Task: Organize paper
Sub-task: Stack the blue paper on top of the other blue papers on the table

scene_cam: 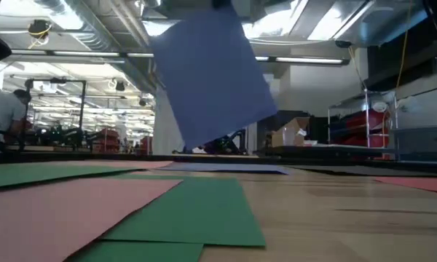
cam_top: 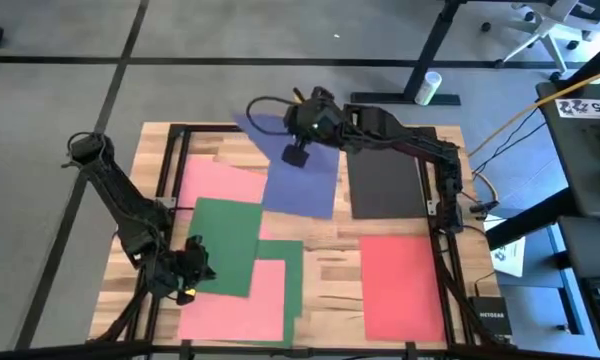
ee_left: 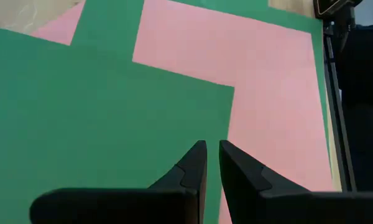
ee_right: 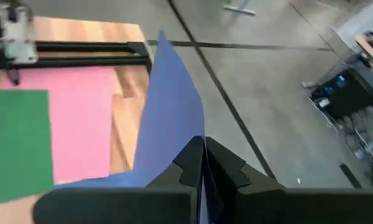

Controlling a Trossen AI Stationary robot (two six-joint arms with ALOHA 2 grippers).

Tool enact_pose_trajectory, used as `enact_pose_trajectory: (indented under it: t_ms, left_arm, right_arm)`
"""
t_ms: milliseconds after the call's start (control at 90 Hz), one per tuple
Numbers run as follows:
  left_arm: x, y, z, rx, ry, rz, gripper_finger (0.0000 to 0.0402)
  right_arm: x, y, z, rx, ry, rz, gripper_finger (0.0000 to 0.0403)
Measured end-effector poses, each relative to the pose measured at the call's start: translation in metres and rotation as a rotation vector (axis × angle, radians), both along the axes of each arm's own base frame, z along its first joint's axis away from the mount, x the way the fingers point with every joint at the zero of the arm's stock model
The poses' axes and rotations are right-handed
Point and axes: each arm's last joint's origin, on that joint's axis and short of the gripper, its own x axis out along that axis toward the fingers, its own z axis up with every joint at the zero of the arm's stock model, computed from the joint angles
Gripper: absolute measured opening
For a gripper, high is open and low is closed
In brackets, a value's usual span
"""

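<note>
Pinching a lifted blue sheet (cam_top: 280, 135) above the table (cam_top: 330, 270), the right gripper (cam_top: 298, 155) has barely begun sorting; pink, green, red and black sheets lie scattered, left gripper (cam_top: 185, 280) nearly closed, empty.

Grey concrete floor (cam_top: 60, 120) with dark seam lines all around the wooden table (cam_top: 330, 270). White office chair (cam_top: 555, 25) in the upper right corner. Low view shows ceiling strip lights (scene_cam: 306, 60) and exposed ducts (scene_cam: 65, 14) upper left.
</note>
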Motion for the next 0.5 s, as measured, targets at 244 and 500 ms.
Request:
enact_pose_trajectory:
  t_ms: [244,500]
  left_arm:
    - [0.0,0.0,0.0,0.0,0.0,0.0,0.0027]
    - [0.0,0.0,0.0,-0.004,0.001,0.005,0.0027]
  right_arm:
    - [-0.004,-0.021,0.001,0.045,-0.091,-0.17,0.0]
    - [0.001,-0.039,-0.02,0.112,-0.15,-0.322,0.0]
